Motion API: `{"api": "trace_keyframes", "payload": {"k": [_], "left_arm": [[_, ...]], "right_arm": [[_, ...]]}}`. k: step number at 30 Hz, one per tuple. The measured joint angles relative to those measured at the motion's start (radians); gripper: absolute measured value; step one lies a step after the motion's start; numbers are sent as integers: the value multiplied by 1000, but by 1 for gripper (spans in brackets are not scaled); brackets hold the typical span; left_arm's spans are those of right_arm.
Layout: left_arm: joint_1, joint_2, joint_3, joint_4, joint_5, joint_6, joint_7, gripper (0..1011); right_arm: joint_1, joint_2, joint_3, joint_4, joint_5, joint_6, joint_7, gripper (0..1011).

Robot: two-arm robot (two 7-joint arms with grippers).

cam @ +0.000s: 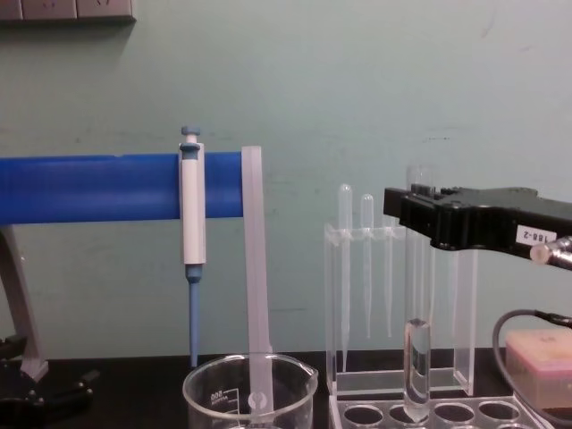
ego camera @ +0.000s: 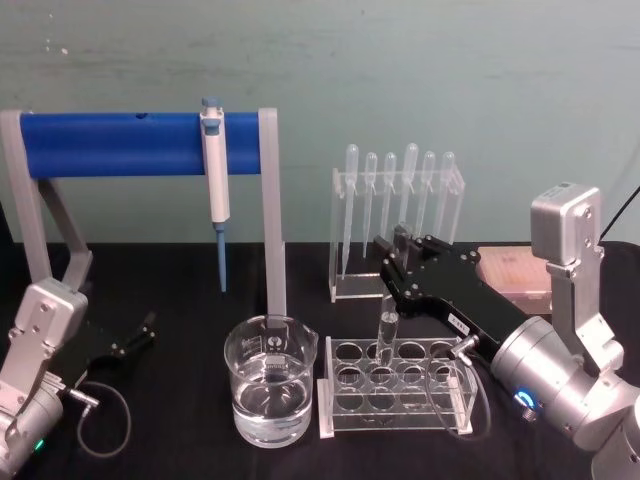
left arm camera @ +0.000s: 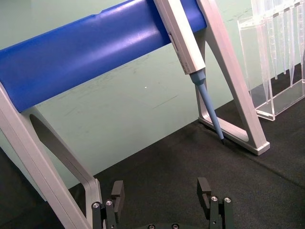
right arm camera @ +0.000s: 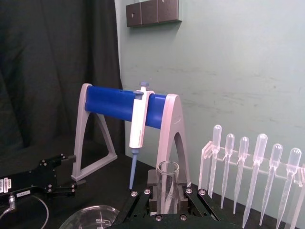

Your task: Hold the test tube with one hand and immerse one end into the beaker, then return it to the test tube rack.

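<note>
The black two-fingered right gripper (ego camera: 392, 262) is clamping the clear glass test tube (cam: 416, 368), its bottom hanging just above the clear acrylic rack (ego camera: 395, 388); swinging low risks it clipping the wide glass beaker (ego camera: 270, 392). The left gripper (left arm camera: 162, 193) is resting open, holding nothing.

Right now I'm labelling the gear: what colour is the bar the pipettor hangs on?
Blue, on grey end legs: the bar holding the pipettor shows best in the head view.

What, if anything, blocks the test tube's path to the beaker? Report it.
Nothing visible does. The right gripper holds the test tube upright above the tube rack; the beaker stands just to the rack's left.
</note>
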Motion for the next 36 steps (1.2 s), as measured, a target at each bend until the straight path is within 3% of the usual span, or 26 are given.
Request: {"api": "trace_keyframes", "payload": {"k": [25, 36], "left_arm": [[0, 0, 0, 0, 0, 0, 0, 1000], [0, 0, 0, 0, 0, 0, 0, 1000]], "right_arm": [[-18, -16, -1, 29, -8, 5, 4, 231], [-34, -21, -5, 49, -27, -23, 5, 231]]}}
